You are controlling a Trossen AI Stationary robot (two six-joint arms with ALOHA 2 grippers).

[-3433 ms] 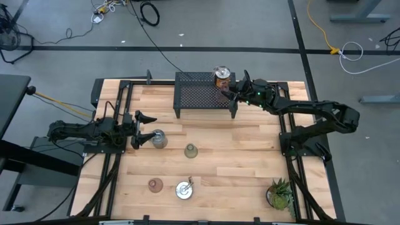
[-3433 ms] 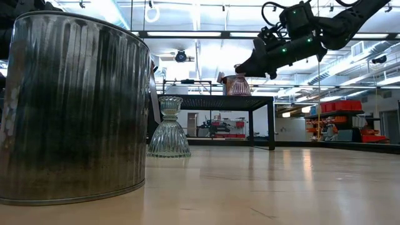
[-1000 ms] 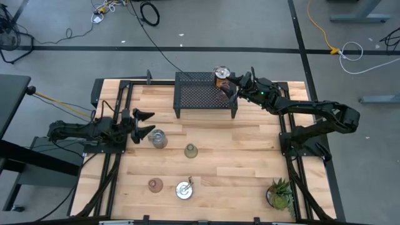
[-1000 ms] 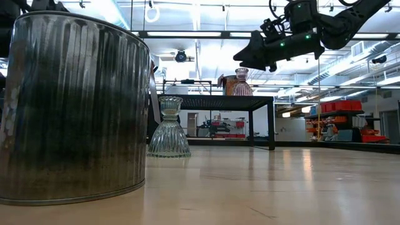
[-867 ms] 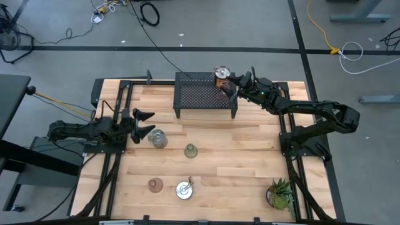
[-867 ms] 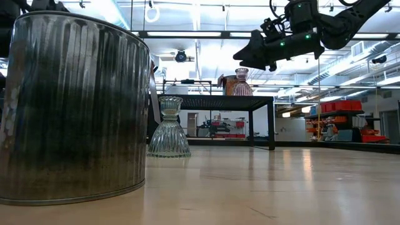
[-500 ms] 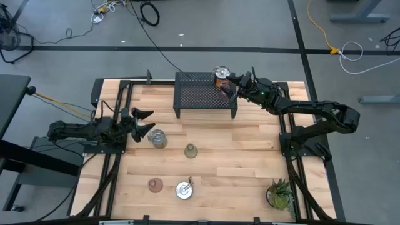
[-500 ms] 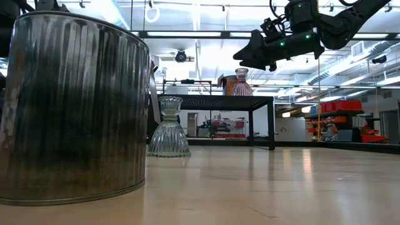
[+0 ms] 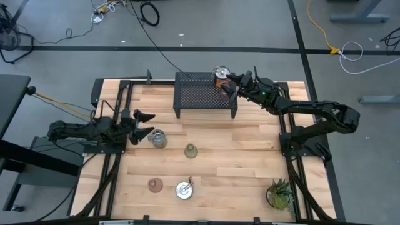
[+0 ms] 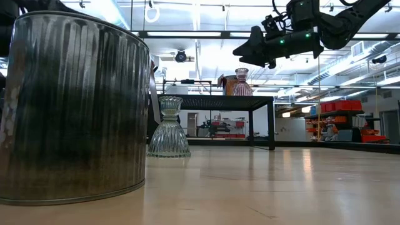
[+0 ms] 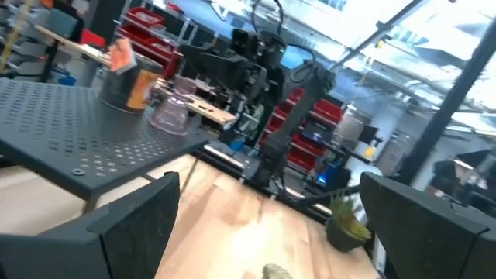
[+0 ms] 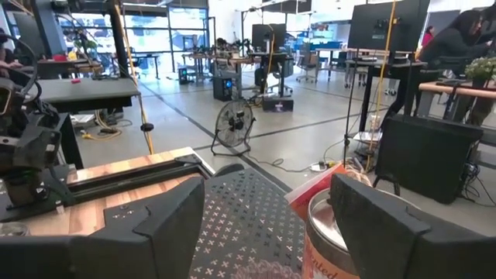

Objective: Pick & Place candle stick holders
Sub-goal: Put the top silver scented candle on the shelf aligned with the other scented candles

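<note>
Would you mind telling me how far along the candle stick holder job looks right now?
Done: a pinkish glass holder stands on the black mesh rack beside an orange-labelled can. In hand: nothing; the right gripper hangs open above them, and the left gripper is open beside a grey metal can. Left on the table: that one, the olive-green cup, the pinkish-brown cup and the silver-topped can.

Overhead looks straight down; low looks level; both share the rack.
</note>
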